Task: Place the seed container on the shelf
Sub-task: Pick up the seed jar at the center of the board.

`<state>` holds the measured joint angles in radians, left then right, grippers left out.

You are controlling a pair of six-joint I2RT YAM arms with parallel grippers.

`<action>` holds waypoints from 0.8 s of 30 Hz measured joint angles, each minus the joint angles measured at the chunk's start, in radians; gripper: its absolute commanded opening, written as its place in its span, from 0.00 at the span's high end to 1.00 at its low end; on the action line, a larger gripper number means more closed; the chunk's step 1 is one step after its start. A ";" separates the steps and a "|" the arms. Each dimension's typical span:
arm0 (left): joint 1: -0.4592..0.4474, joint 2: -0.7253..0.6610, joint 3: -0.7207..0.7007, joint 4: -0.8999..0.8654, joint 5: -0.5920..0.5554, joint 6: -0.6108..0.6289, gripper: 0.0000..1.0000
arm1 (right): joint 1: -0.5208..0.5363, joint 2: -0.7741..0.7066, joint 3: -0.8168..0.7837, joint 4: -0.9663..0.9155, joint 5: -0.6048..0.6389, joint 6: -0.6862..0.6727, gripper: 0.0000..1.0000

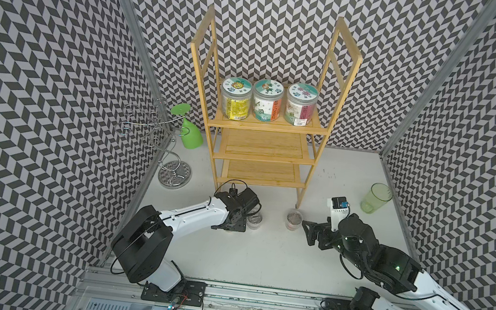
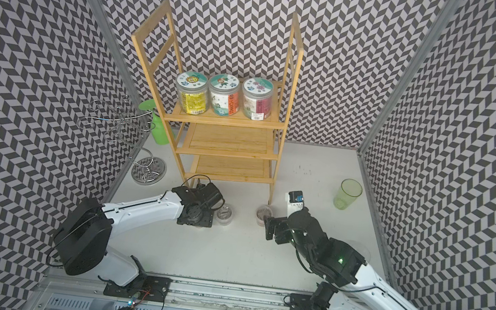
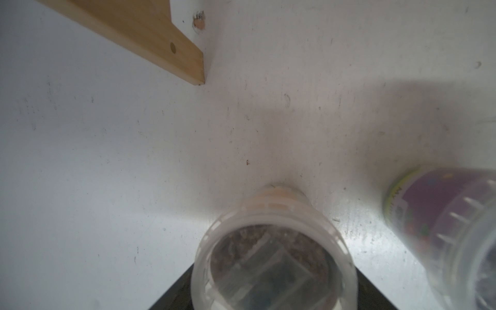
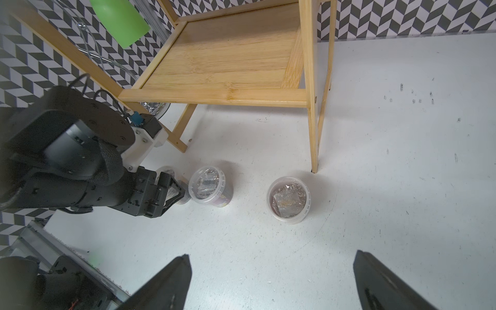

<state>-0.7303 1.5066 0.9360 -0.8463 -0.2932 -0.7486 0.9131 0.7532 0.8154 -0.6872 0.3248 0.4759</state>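
The seed container (image 3: 273, 255), a small clear tub with a see-through lid, stands on the white table between the jaws of my left gripper (image 3: 273, 298). The black fingers (image 3: 174, 292) are open around it. From above my left gripper (image 1: 233, 225) hides that tub; in the right wrist view it shows partly (image 4: 166, 171). The bamboo shelf (image 1: 263, 161) stands just behind, its two lower tiers bare. My right gripper (image 1: 306, 232) hovers open over bare table (image 4: 272, 255), its jaws wide apart.
Two more small seed tubs stand near the shelf's front legs (image 1: 254, 219) (image 1: 294, 219). Three labelled jars (image 1: 266, 100) fill the shelf's top tier. A silver wire stand (image 1: 158, 138) holds a green glass (image 1: 190, 132) at left. A green cup (image 1: 374, 198) stands at right.
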 measured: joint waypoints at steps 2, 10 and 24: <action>0.000 0.001 0.000 0.000 -0.001 0.000 0.24 | 0.000 -0.001 0.000 0.000 0.000 0.000 0.02; 0.000 0.027 0.004 0.012 -0.010 0.008 0.19 | 0.000 -0.001 0.000 0.000 0.000 0.003 0.02; 0.000 0.037 0.011 0.012 -0.028 0.023 0.30 | 0.000 -0.001 0.000 0.000 0.000 0.003 0.02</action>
<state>-0.7303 1.5433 0.9466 -0.8345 -0.3210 -0.7261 0.9131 0.7521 0.8154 -0.6872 0.3248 0.4786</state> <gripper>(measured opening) 0.715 0.981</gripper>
